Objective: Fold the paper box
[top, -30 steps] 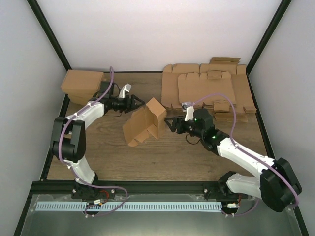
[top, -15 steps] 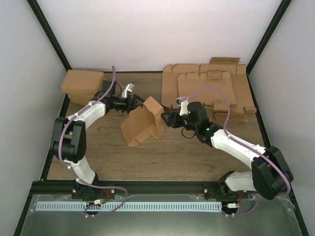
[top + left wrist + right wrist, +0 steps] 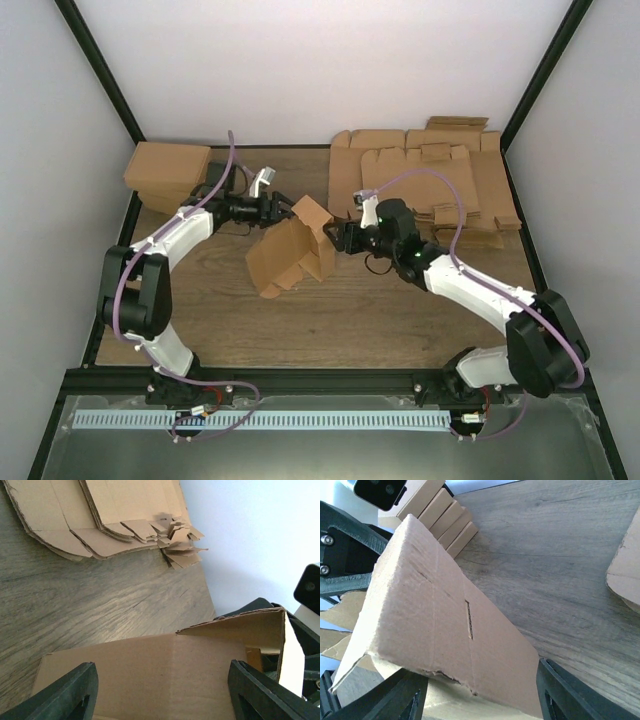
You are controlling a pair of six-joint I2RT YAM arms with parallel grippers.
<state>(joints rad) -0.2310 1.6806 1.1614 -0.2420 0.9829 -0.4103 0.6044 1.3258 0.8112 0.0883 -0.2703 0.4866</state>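
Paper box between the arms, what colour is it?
The paper box is plain light brown, clearest in right wrist view.

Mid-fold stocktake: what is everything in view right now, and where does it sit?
paper box: one, light brown, partly folded, table centre, between both grippers
flat cardboard sheets: many overlapping, same brown, far right of table
folded boxes: small stack, count unclear, same brown, far left corner
table: one, dark wood grain
left arm: one, white and black, purple cable
right arm: one, white and black, purple cable
left gripper: black, jaws apart, at box's upper left
right gripper: black, jaws apart, at box's right side
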